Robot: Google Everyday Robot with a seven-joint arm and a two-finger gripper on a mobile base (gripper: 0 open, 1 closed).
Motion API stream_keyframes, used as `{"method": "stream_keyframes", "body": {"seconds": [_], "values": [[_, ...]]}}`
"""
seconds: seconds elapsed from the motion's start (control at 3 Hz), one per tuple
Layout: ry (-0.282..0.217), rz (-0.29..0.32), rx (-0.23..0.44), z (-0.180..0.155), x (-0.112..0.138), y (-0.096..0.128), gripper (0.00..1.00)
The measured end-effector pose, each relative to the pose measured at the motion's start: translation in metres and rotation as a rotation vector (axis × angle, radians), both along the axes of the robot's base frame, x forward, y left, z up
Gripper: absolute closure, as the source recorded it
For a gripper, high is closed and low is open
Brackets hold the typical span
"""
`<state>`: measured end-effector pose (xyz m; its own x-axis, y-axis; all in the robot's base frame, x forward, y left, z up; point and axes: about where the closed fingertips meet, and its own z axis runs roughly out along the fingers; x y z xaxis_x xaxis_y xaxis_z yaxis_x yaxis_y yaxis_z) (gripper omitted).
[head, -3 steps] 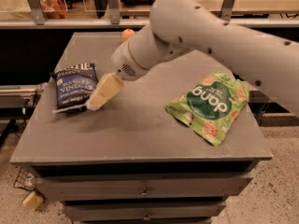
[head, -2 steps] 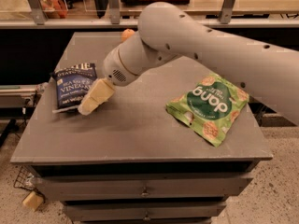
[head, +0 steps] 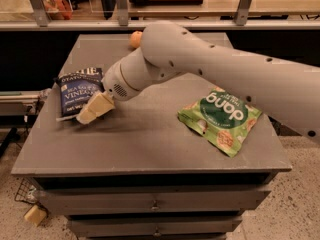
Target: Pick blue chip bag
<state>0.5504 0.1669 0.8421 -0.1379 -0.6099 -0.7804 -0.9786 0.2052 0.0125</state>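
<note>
One cream-coloured claw (head: 90,112), mine, sits over the near corner of the crinkly navy-blue chip bag (head: 75,91); open or closed, I cannot tell.

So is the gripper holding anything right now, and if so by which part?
Nothing yet. The gripper sits at the near right corner of the blue chip bag, which lies on the table; a grip on it isn't visible.

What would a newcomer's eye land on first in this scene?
The big white robot arm stretches in from the right across the grey table, with its gripper at the lower right corner of the blue chip bag near the table's left edge. Next comes the bright green bag, lying flat on the table's right side.
</note>
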Motion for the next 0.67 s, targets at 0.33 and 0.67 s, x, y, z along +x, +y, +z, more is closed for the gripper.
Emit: {"method": "stream_keyframes", "body": {"seconds": [0.33,0.67], "values": [[0.016,-0.032,0.017,-0.0069,0.0066,-0.0044,0.52],[0.014,-0.059,0.023,-0.0062,0.0116,-0.0138,0.75]]}}
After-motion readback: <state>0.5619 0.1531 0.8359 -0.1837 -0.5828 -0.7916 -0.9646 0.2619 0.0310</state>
